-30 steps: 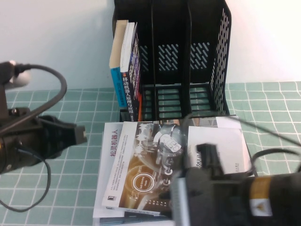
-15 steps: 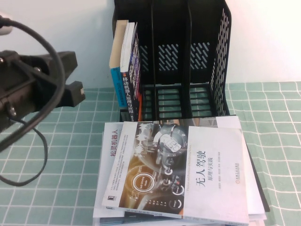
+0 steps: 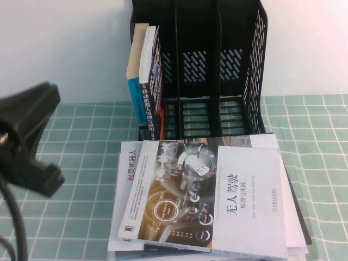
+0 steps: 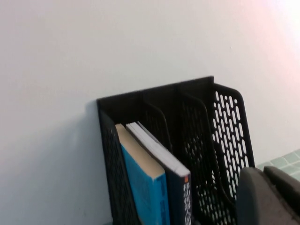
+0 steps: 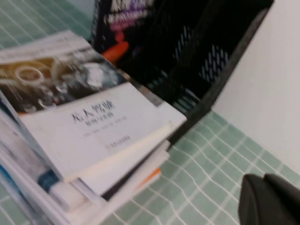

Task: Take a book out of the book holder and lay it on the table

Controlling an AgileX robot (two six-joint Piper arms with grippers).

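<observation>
Black left gripper [image 3: 24, 141] sits at the left edge in the high view, raised off the table, holding nothing; its dark rounded fingertips [image 4: 269, 197] appear close together in the left wrist view; black right gripper [image 5: 269, 201] shows only in its own wrist view, raised, carrying nothing.

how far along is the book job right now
Done: a stack of books lies flat on the table before the book holder. In hand: nothing; the left gripper is raised at the left, the right gripper shows only in its wrist view. Left: two upright books in the leftmost slot.
</observation>
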